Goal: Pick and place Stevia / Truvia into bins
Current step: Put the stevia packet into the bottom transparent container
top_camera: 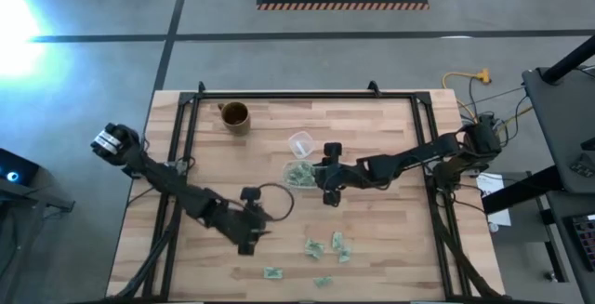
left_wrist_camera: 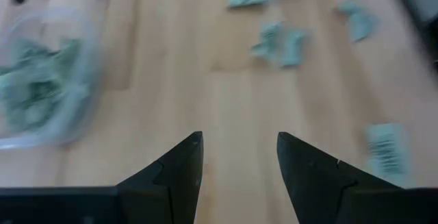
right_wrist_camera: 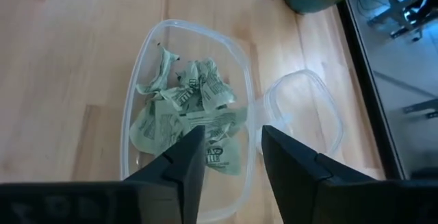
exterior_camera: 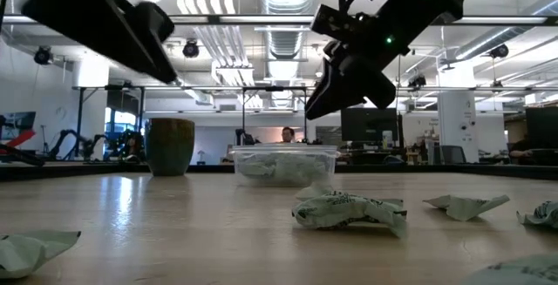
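The bin (right_wrist_camera: 188, 114), a clear shallow container, stands mid-table and holds several pale green Stevia packets (right_wrist_camera: 185, 107); it also shows in the high view as the bin (top_camera: 299, 174). My right gripper (right_wrist_camera: 233, 152) hangs open just above the bin's edge, also seen as the right gripper (exterior_camera: 336, 93) over the bin (exterior_camera: 283, 165). Nothing is between its fingers. Loose packets (top_camera: 327, 245) lie flat on the wood toward the near edge. My left gripper (left_wrist_camera: 239, 159) is open over bare wood, to the left of those packets (left_wrist_camera: 277, 42).
A brown mug (top_camera: 234, 116) stands at the far left. A smaller clear round cup (top_camera: 299, 142) stands just beyond the bin. More packets (top_camera: 272, 272) lie by the near edge. A black frame (top_camera: 279, 95) borders the table's far side.
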Available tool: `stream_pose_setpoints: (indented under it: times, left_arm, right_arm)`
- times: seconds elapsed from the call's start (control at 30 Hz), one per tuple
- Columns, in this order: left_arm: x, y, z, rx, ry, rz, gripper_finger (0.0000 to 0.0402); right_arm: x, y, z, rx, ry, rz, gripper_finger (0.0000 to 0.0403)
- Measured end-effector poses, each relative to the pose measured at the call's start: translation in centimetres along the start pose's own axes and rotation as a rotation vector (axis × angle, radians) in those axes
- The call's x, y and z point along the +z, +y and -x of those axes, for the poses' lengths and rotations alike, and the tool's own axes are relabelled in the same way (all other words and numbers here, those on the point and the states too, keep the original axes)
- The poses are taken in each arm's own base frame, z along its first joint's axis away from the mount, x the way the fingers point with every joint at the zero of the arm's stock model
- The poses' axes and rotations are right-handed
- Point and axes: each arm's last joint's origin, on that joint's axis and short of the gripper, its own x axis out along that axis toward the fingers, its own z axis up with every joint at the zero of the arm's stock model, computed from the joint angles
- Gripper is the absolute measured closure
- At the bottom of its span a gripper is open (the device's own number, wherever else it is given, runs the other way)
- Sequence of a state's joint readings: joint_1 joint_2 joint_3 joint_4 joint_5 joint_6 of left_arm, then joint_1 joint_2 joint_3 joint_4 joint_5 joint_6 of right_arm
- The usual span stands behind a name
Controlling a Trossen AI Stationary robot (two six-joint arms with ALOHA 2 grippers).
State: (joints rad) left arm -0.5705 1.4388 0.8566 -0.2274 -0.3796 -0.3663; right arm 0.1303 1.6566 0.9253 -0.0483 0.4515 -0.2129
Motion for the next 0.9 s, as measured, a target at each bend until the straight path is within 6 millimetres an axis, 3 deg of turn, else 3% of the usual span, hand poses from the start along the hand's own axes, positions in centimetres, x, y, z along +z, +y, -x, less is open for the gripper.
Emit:
stream_pose_setpoints:
  times: [0.4, 0.7, 0.9]
  left_arm:
    - [-1.5, -7.0, -0.2, -0.126, -0.166, -0.042, 0.023]
    - [-3.6, -10.4, -3.6, -0.147, -0.112, -0.038, 0.023]
    - [-3.9, -12.1, -5.6, -0.149, -0.084, -0.051, 0.023]
  right_arm:
    - [0.4, -0.7, 1.2, -0.006, -0.025, 0.038, 0.0279]
    - [0.3, -1.0, 1.9, 0.008, -0.004, 0.018, 0.0273]
    - [0.2, -1.0, 1.9, 0.011, 0.001, 0.006, 0.0279]
